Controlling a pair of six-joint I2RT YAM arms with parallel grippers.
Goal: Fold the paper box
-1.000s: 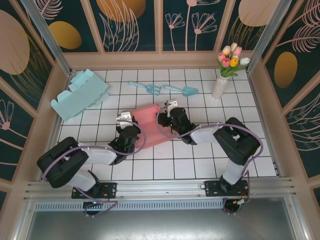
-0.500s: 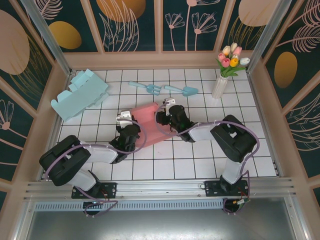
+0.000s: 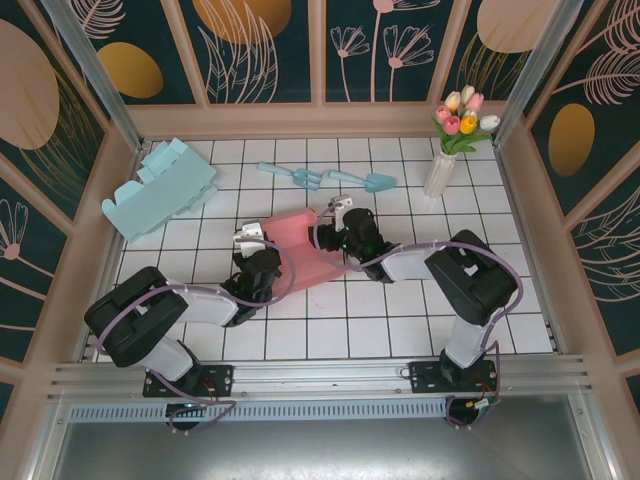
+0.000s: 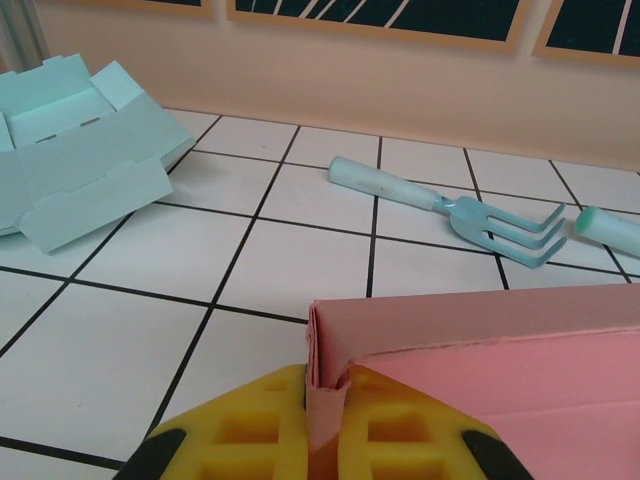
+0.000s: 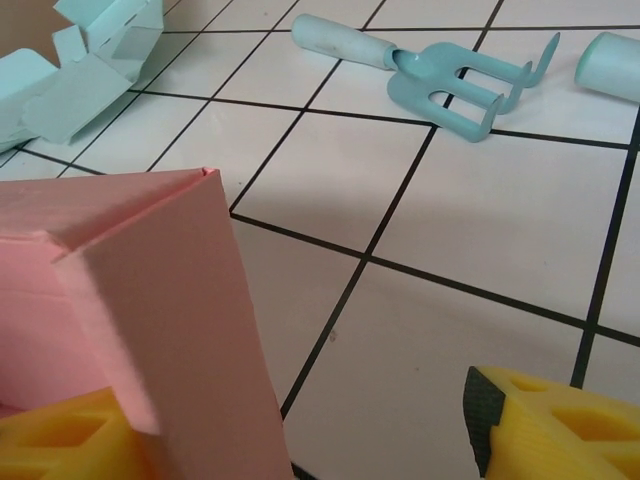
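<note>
The box is of pink card and lies in the middle of the table, between the two grippers. It is partly folded: in the left wrist view one edge is doubled over itself, and in the right wrist view a side wall stands up from the flat part.

The left gripper is closed on this doubled edge. Its yellow pads press the card from both sides. The right gripper is open. In its own view the upright wall stands just beside one pad, and the other pad is well apart from it, so it holds nothing.

The box is probably very light and thin. The panels look stiff enough to keep their shape, but they should bend easily along the creases — and also where no crease is wanted, if the pinch is too hard. The surface looks smooth, so the card may slide on the tiles when it is pushed from one side only. The best place to take hold is probably an edge or a flap close to a crease, not the middle of a panel; one gripper can hold the box down while the other turns the wall.

No brand, label or writing can be read on the box — its card is plain. The blue box and the fork farther back are also without text.
</note>
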